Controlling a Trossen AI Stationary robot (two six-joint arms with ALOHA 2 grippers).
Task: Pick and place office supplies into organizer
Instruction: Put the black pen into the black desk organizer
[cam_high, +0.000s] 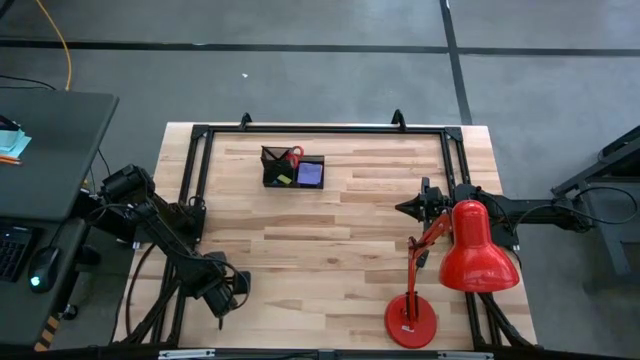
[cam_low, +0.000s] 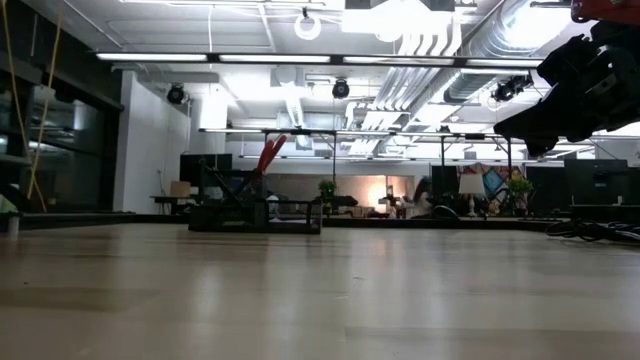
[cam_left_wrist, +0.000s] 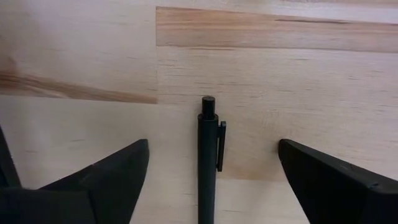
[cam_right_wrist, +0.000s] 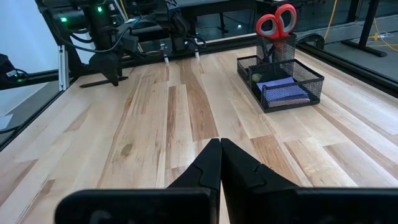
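Observation:
A thin black pen (cam_left_wrist: 208, 168) lies flat on the wooden table, its clip to one side. My left gripper (cam_left_wrist: 213, 148) points down over it near the table's front left (cam_high: 222, 292), open, one finger on either side of the pen and apart from it. The black mesh organizer (cam_high: 293, 170) stands at the table's far side. In it, red-handled scissors (cam_right_wrist: 276, 22) stand handles up, and a purple note pad (cam_right_wrist: 283, 91) lies in the front compartment. My right gripper (cam_right_wrist: 220, 152) is shut and empty at the table's right (cam_high: 412, 207).
A large red desk lamp (cam_high: 470, 258) stands at the front right, its base (cam_high: 410, 322) near the front edge. A black metal frame (cam_high: 320, 128) runs along the far and side edges. Bare wood lies between the left gripper and the organizer.

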